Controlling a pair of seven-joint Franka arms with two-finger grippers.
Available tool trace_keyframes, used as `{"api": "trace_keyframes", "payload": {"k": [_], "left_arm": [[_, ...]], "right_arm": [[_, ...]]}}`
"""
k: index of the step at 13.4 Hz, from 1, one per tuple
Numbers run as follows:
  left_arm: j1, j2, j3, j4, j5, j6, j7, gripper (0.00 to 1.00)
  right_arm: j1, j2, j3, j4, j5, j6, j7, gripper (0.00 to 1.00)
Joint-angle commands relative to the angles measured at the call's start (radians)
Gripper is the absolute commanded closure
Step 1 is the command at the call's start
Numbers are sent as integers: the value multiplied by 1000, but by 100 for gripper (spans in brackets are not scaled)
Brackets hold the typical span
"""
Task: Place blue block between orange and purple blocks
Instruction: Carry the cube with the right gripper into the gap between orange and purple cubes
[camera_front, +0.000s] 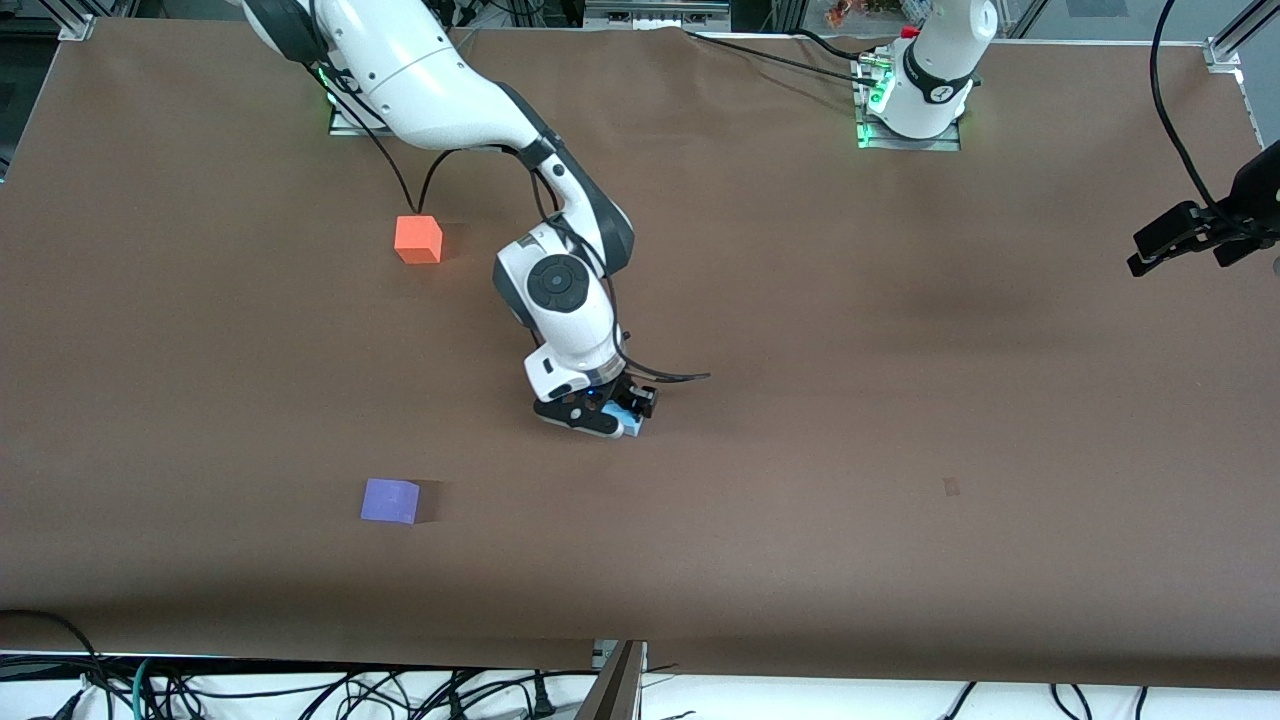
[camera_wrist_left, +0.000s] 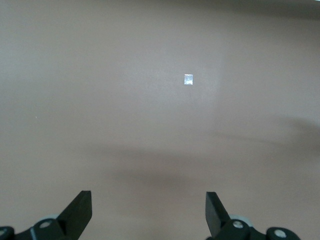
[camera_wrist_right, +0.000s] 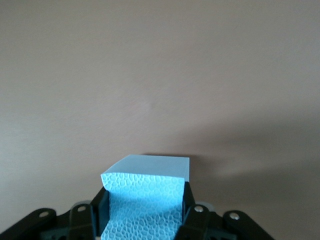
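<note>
So the right gripper (camera_front: 622, 418) is down low near the middle of the brown paper-covered table (camera_front: 900, 400), and its 2 black fingers (camera_wrist_right: 95, 212) are clamped on either side of the small light sky-blue matte cube (camera_front: 630, 421). In the right wrist view you can see the sky-blue cube (camera_wrist_right: 147, 195) sitting snug between the pads, its pebbly foam-looking face toward the camera and the smooth top edge poking out past the fingertips. Can't really tell whether it's resting on the table or lifted just off it.

The bright orange matte cube (camera_front: 418, 239) sits on the table farther from the front camera, toward the right arm's end. The violet-purple matte cube (camera_front: 390, 501) is nearer to the front camera, roughly in line with the orange one. The 2 are well apart, and the blue cube isn't between them, it's off toward the left arm's end of the table from that gap.

The left gripper (camera_wrist_left: 149, 212) is waiting, hanging high over the table's left-arm end, fingers spread wide with nothing in them. Its wrist view just shows bare table and a tiny pale square mark (camera_wrist_left: 188, 79).
</note>
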Motion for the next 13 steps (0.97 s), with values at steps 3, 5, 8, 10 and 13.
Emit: {"api": "trace_keyframes", "payload": {"k": [3,5,8,10,13], "left_arm": [[-4,12,-16,35,15,-24,-13,0],[-4,12,-16,35,15,-24,-13,0],[0,14,-16,34,15,-24,-13,0],[3,14,-16,34,15,-24,-13,0],[3,14,-16,34,15,-24,-13,0]], "right_arm": [[-111,-160,-19,-27,-5,-320,-262,82],[-119,-206,-97,-74,-1,-368,-390,82],[-162,-283,-174,-204,14,-359,-625,82],[-222,-343,-176,-312,80,-344,-719,82],[-259,-426,-176,-505,90,-222,-819,82]]}}
